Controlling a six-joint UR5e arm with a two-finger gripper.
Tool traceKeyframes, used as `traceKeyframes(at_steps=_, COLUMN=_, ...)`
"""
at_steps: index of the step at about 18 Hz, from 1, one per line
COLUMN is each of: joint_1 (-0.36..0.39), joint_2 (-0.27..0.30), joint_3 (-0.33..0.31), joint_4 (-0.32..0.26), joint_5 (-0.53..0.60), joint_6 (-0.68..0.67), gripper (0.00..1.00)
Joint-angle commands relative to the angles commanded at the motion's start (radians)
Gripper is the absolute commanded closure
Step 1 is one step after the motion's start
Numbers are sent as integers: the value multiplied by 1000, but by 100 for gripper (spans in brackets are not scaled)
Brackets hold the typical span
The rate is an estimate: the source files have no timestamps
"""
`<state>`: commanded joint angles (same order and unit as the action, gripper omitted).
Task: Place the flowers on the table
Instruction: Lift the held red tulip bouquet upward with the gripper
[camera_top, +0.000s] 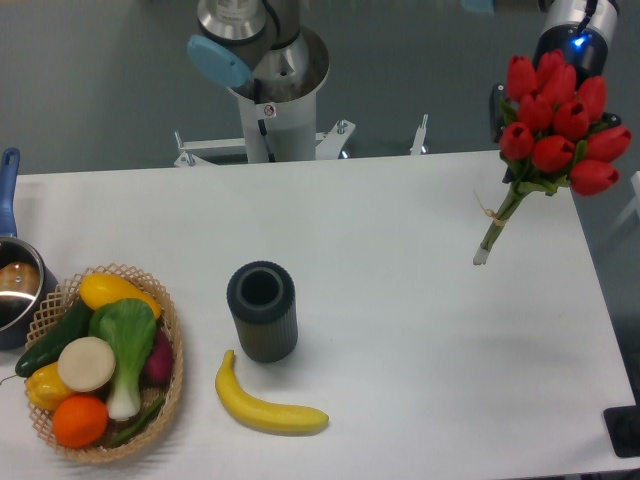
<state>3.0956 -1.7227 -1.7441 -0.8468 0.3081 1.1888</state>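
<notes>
Nearest the camera, at the lower left of the frame, a wicker basket (172, 385) held mixed vegetables and fruit, and a yellow banana (268, 408) lay on the white worktop (400, 330) just right of it. Just above the banana stood a dark ribbed cylinder (262, 310), upright and open at the top. At the left edge a pot with a blue handle (12, 280) sat touching the basket's rim. Farther back, at the upper right, the flowers (555, 125) hung tilted in the air, red heads up, stem ends pointing down-left over the worktop. The end effector (570, 35) sat behind the blooms, mostly hidden; I could not tell how far apart its fingers stood. The arm's base (265, 70) rose at the top centre.
</notes>
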Motion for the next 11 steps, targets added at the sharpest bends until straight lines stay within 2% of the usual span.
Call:
traceKeyframes(at_steps=3, joint_1=-23, joint_2=6, joint_3=1, joint_4=-2, joint_5=95, joint_6=21, gripper=50)
traceKeyframes(at_steps=6, joint_1=-66, joint_2=12, joint_3=8, joint_4=-2, joint_5=250, joint_6=21, gripper=50)
traceKeyframes(at_steps=9, joint_1=-74, joint_2=32, joint_3=5, joint_4=-3, joint_5=340, joint_6=20, gripper=51)
traceKeyframes(at_steps=11, joint_1=-100, joint_2=57, joint_3=-6, joint_4=-5, joint_5=495, joint_6=20, gripper=51)
